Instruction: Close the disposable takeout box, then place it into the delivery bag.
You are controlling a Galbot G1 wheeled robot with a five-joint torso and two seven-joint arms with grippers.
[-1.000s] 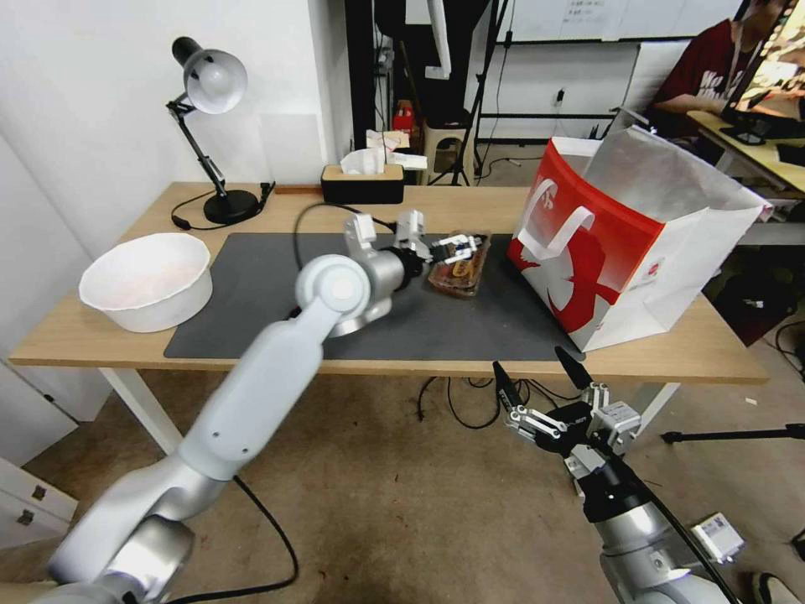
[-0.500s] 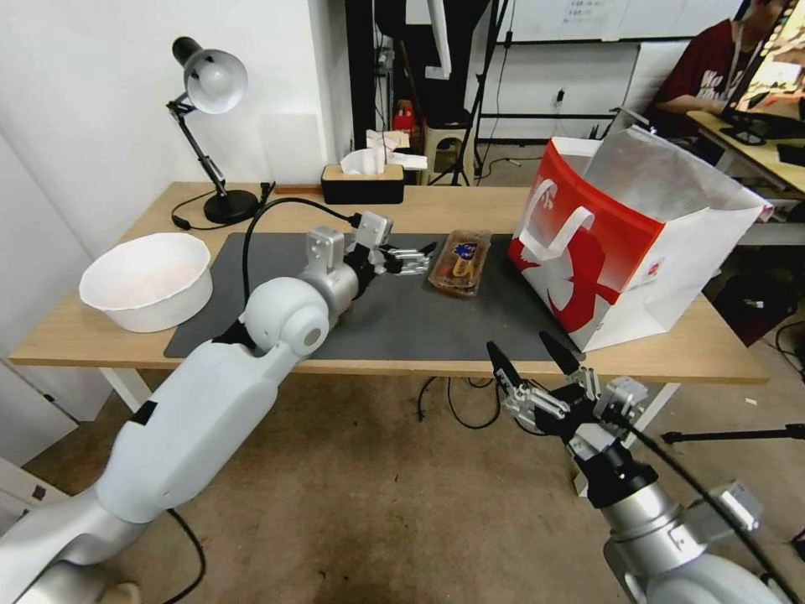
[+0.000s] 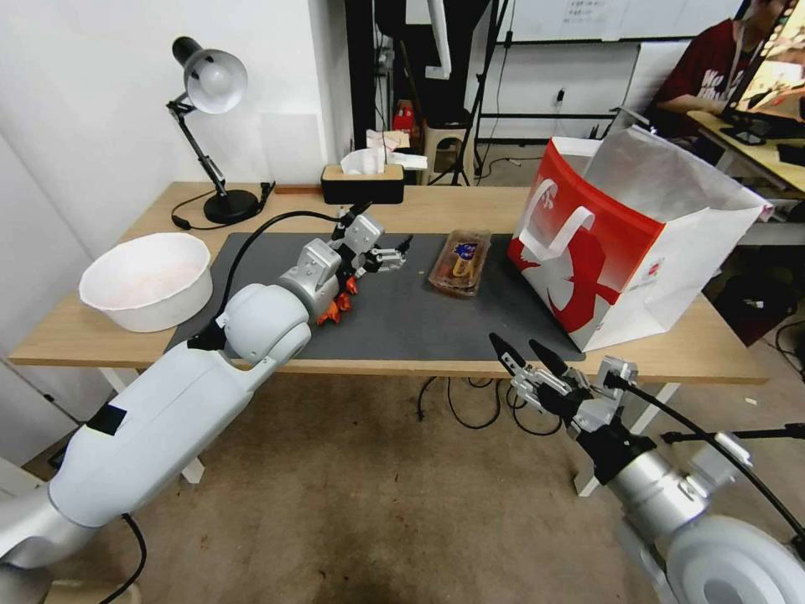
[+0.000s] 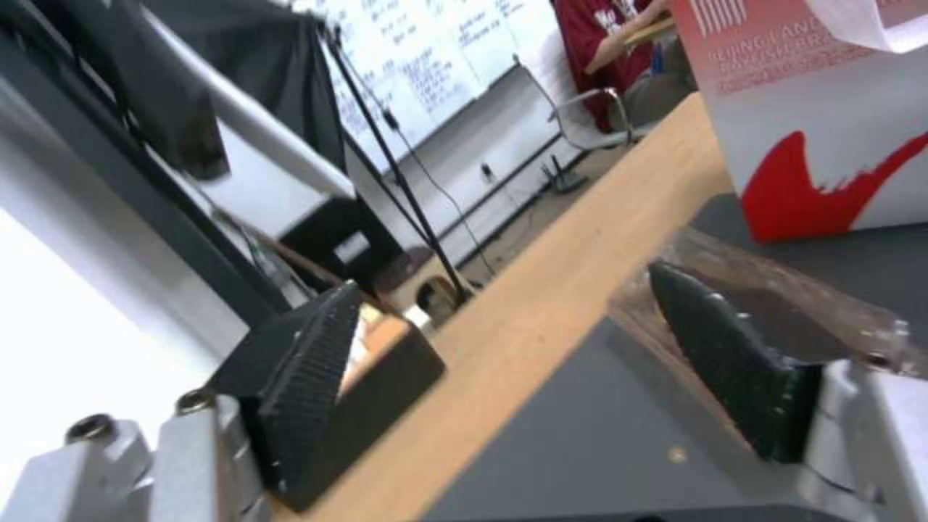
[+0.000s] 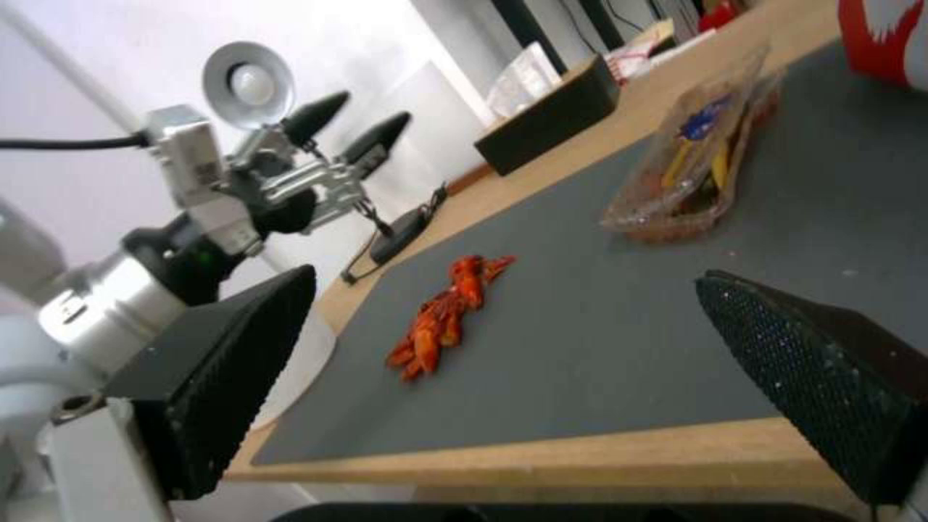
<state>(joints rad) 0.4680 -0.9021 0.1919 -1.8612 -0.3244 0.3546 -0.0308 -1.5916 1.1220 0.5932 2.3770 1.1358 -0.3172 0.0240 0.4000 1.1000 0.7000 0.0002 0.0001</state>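
Pulled back from the disposable takeout box since a second ago: left gripper, then at the box, now hovering above the grey mat a short way to the box's left, jaws spread, nothing held. Unmoved on the mat: the box itself, lid down, lying flat near the middle of the bench, red and yellow-brown food showing through the clear plastic. Just to its right, close but apart, the delivery bag, upright at the mat's right end, mouth open, white handle hanging on the red front. Beneath the left wrist, on the mat, an orange-red crayfish-like piece, lying loose and apart from the box. Farther back, against the bench's rear edge, a black tissue box; at the left end a large white bowl and behind it a black desk lamp. Below and in front of the bench edge, right gripper, fingers parted, empty, shifted a little since the earlier frame.
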